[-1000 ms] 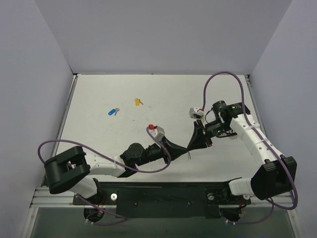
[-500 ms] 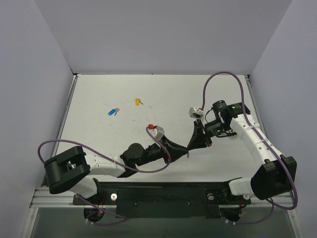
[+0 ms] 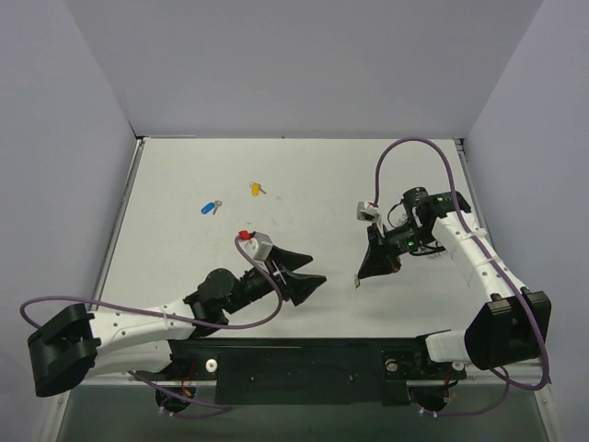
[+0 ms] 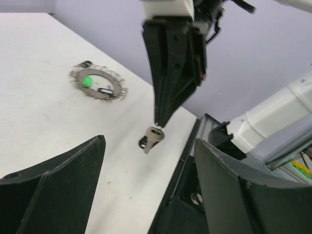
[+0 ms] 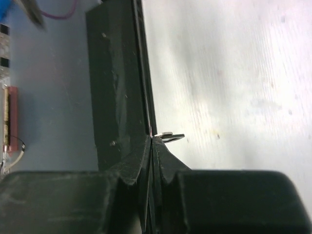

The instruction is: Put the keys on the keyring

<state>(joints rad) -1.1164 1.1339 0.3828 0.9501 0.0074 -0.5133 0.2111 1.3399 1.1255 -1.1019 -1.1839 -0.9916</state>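
Our right tool (image 3: 362,273) is closed tight on a silver key (image 4: 153,138) at centre; our left tool (image 3: 311,269) gapes empty. The blue key (image 3: 210,208) and yellow key (image 3: 256,189) lie upper left. We judge them light, stiff and slippery, best gripped by their plastic heads.

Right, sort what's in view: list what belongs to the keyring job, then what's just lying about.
Job:
keyring, green key inside it; silver key pinched by right gripper; blue key; yellow key; open left gripper.

Not the job:
purple cables; mounting rail.
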